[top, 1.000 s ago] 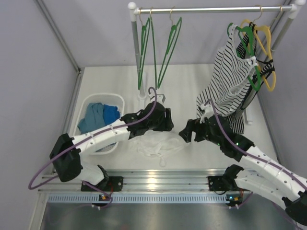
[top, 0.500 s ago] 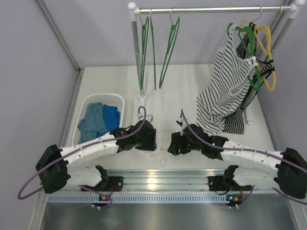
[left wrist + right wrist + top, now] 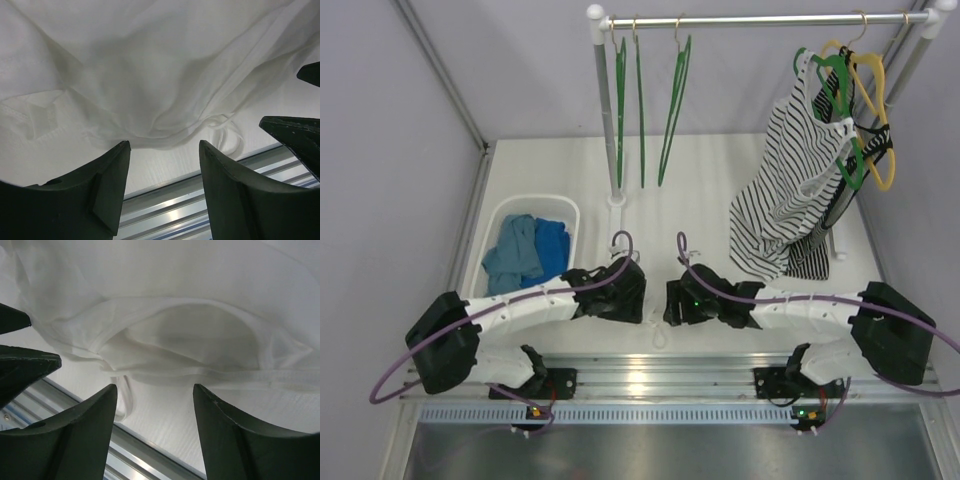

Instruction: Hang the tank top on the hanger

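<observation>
left gripper and right gripper both gape open, low over the tank top, which lies crumpled on the table near its front edge (barely seen from above). green hangers hang on the rod, well apart.

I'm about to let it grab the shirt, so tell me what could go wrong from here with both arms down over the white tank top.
The left gripper and right gripper hang open very close together, so they might bump when closing or lifting. The tank top lies bunched in folds, so a pinch may catch several layers. Its strap loop lies by the metal rail at the near edge and could snag.
</observation>
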